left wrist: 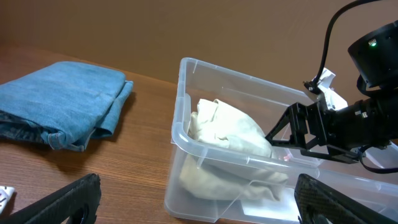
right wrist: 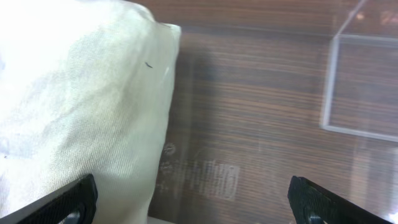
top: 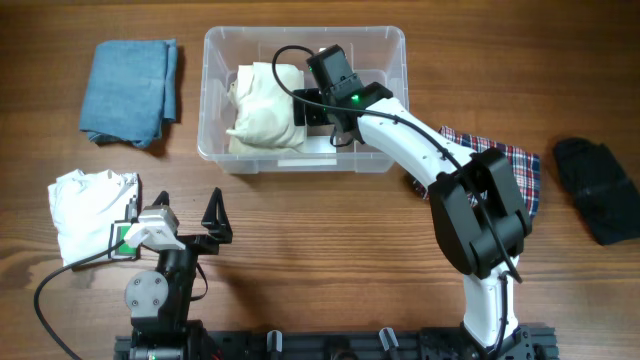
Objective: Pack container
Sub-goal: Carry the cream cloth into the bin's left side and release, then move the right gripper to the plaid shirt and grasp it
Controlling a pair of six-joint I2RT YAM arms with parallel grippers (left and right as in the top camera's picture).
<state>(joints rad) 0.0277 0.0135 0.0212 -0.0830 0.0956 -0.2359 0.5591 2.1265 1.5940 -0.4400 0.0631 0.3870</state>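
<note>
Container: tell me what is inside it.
Inside the container, a crumpled cream cloth fills the left half; the right claw, open, hovers beside it. Whatever lies under the cloth is covered.

A clear rectangular plastic container (top: 214, 92) stands at the top centre of the brown wooden tabletop (top: 330, 240), holding a folded cream cloth (top: 262, 108) in its left half. The right gripper (top: 303, 110) is inside the container, at the cloth's right edge. The left gripper (top: 216, 225) hovers low on the left, jaws spread, beside a crumpled white garment (top: 85, 205). A folded blue cloth (top: 130, 90) lies at the upper left, a plaid cloth (top: 520, 165) and a black garment (top: 600, 190) at the right.
</note>
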